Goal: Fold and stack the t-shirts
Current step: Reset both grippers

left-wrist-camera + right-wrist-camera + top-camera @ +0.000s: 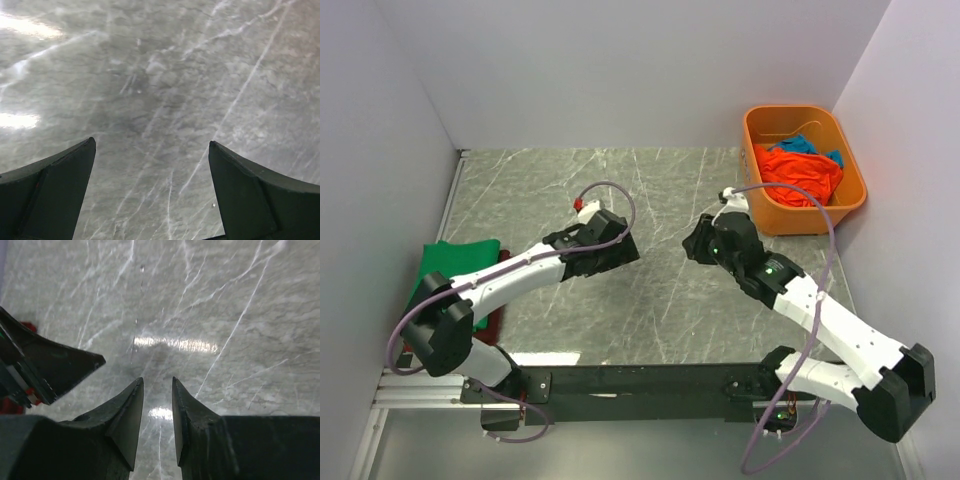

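Between shirts. Left fingers [50, 190] spread, right fingers [125, 425] narrowly apart, both empty. Next, probably, we pull orange shirt [800, 172] from tub [790, 220].

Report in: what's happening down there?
Left pincer wide open, right pincer narrowly open, both empty. Green t-shirt at left edge; orange t-shirt and blue t-shirt in tub. No obstacle seen.

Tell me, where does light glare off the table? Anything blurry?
Left wrist: white glare on the table at the upper left and left edge. Right wrist: a bright streak just beyond the fingers. Top: white glare at the table's front edge, on the left, but sharp; neither wrist view is badly blurred.
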